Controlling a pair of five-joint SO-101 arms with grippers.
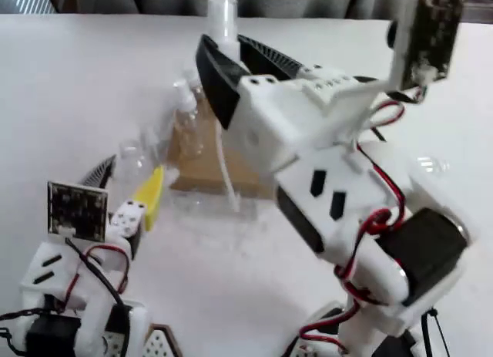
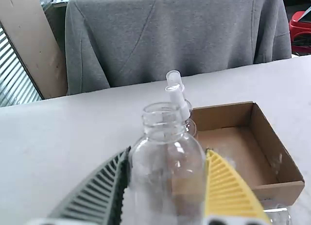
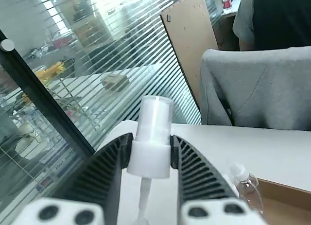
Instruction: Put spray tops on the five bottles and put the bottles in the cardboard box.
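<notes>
Left wrist view has the left tool (image 2: 167, 154) clenched around an uncapped clear bottle (image 2: 167, 174), held upright, with the cardboard box (image 2: 265, 137) on the counter (image 2: 58, 137) at its 2 o'clock. The right tool (image 3: 150, 145) grips a spray top (image 3: 153, 115) by its collar, dip tube (image 3: 142, 198) hanging. A capped bottle (image 2: 181, 106) stands at the box's corner, perhaps inside. The thin, light plastic probably dents and slips, so a mid-body hold below the shoulder suits it.
</notes>
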